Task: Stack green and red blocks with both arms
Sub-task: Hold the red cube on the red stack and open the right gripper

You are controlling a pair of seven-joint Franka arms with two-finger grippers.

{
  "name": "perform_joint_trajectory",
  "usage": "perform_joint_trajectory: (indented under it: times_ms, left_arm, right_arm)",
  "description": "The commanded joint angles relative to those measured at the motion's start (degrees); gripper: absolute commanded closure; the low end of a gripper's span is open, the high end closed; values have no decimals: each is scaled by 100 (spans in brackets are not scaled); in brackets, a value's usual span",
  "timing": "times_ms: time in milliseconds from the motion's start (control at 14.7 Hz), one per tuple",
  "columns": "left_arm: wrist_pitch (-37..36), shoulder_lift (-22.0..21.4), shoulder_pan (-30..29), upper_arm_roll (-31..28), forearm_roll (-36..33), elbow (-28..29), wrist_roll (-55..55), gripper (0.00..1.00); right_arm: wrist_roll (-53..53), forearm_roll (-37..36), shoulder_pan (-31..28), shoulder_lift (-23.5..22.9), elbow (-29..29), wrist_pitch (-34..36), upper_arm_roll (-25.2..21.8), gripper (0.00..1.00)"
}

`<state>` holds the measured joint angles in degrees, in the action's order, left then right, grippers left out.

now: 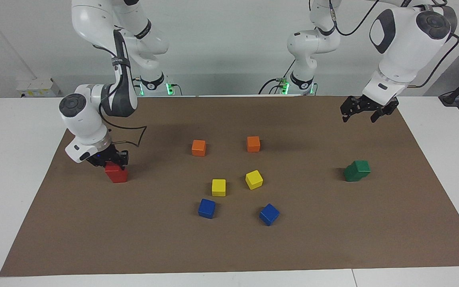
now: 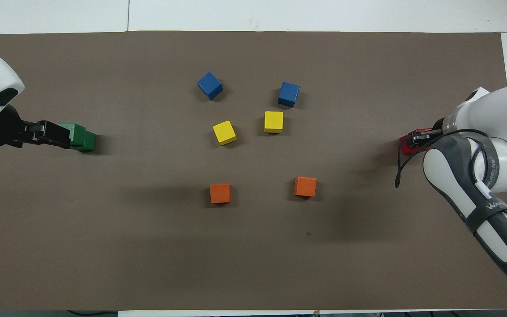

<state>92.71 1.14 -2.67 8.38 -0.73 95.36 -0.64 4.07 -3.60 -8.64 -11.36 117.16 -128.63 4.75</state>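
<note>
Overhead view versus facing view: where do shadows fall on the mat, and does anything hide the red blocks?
Overhead view: soft, blurred arm shadows darken the brown mat nearer the robots than the orange cubes; the right end effector covers most of the red blocks. Facing view: each cube casts a small shadow.

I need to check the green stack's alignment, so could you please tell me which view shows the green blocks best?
The facing view: the green blocks stand unobstructed at the left arm's end, the upper one visibly offset on the lower. In the overhead view the left tool covers part of them, so only one side shows.
</note>
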Motion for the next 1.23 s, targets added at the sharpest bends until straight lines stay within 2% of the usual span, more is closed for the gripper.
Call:
perform_joint_trajectory:
  times_ms: [0,272,613,681,749,817,885,953,1021,1157]
  left_arm:
    - [45,-70,-102,76,125,-9,47,0]
    - [325,-62,-111,67,143,-9,47,0]
    - [335,-62,-84,85,125,0,47,0]
    - [326,-53,-84,93,125,0,47,0]
    - [326,-62,-58,94,125,-9,38,0]
    - [318,-62,-23,85,125,0,38,0]
    - [309,-53,-14,85,125,0,38,0]
    - [317,-62,-5,85,125,0,38,0]
    - [309,-62,3,85,125,9,38,0]
    - [300,-62,21,94,125,9,38,0]
  right_arm:
    - [138,-70,-67,108,184,-215,43,100]
    - [156,-70,-94,108,184,-215,43,100]
    - [129,-70,-85,108,184,-224,43,100]
    - [121,-70,-68,99,176,-224,43,93]
    - [103,-70,-59,99,158,-224,43,66]
    - [94,-62,-50,90,158,-224,43,35]
    - [68,-70,-50,90,149,-215,43,18]
    - [59,-70,-50,90,149,-224,43,8]
    - [59,-70,-50,90,149,-224,43,3]
    - [68,-70,-50,90,140,-224,43,0]
